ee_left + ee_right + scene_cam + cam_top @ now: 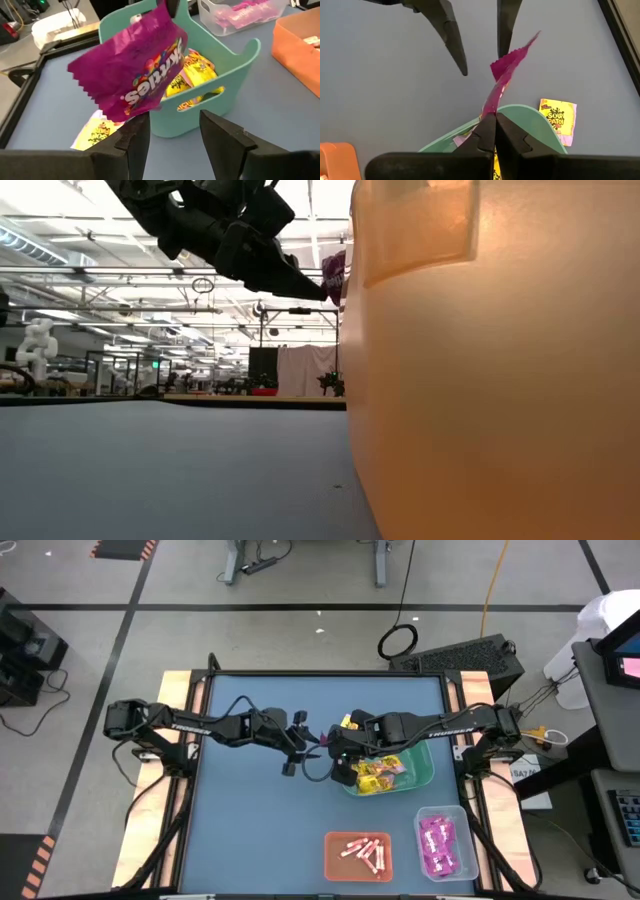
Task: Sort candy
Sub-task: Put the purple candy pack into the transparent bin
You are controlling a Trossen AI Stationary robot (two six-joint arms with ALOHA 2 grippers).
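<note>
A magenta candy packet (132, 75) hangs in the air by the green bin's (235, 65) left wall, held by my right gripper (495, 122), which is shut on it. My left gripper (172, 135) is open, just left of the packet, and its fingers (455, 45) stand to one side of the packet's free end. Whether they touch it I cannot tell. Yellow packets (380, 772) lie in the green bin. Another yellow packet (559, 120) lies flat on the table beside that bin. Pink-white sticks (365, 850) lie in the orange bin and magenta packets (438, 843) in the clear bin. My right gripper pinches the magenta packet by one end (491, 107) between its two fingers, coming from the table's right side. The packet is lifted clear of the table and sticks out past the fingertips toward my left gripper, its serrated free end (522, 50) twisted edge-on.
The orange bin (358, 853) and the clear bin (442, 840) stand near the table's front edge, right of centre. The orange bin's wall (500, 380) fills the right of the low view. Bare blue tabletop (250, 830) lies to the left and front.
</note>
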